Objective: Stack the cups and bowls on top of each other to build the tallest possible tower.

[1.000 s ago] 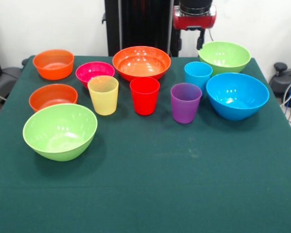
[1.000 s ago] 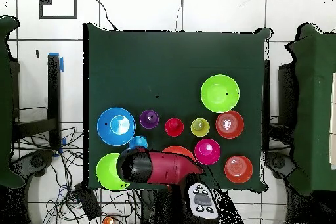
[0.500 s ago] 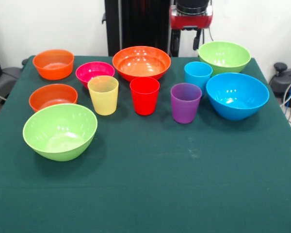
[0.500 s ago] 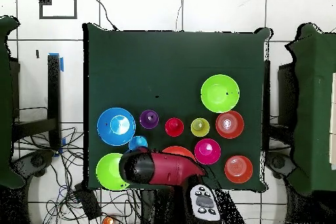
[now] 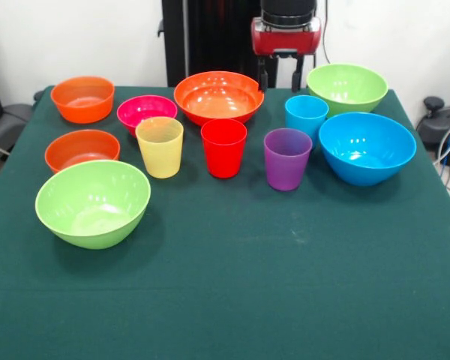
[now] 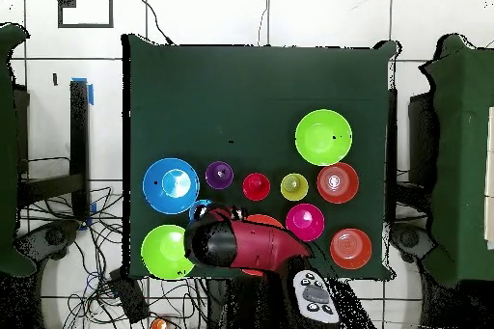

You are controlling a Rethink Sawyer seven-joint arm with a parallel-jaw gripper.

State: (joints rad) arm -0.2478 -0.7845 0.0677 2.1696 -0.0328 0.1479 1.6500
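My gripper (image 5: 280, 78) hangs open and empty at the table's far side, between the wide orange bowl (image 5: 218, 96) and the light blue cup (image 5: 306, 115), above both. The yellow cup (image 5: 160, 146), red cup (image 5: 223, 148) and purple cup (image 5: 287, 158) stand in a row. Two small orange bowls (image 5: 82, 98) (image 5: 82, 148) and the magenta bowl (image 5: 146, 111) sit at the left. Lime green bowls sit front left (image 5: 93, 202) and back right (image 5: 346, 87), next to the blue bowl (image 5: 367, 147). Overhead, the arm (image 6: 241, 243) hides most of the wide orange bowl (image 6: 265, 219).
Everything stands upright on a dark green cloth table (image 5: 247, 292). Its near half holds nothing but the front lime green bowl. A black post (image 5: 210, 37) rises behind the table.
In the front view the gripper has moved left and a little lower, from beside the back lime green bowl towards the wide orange bowl. No cup or bowl has moved.
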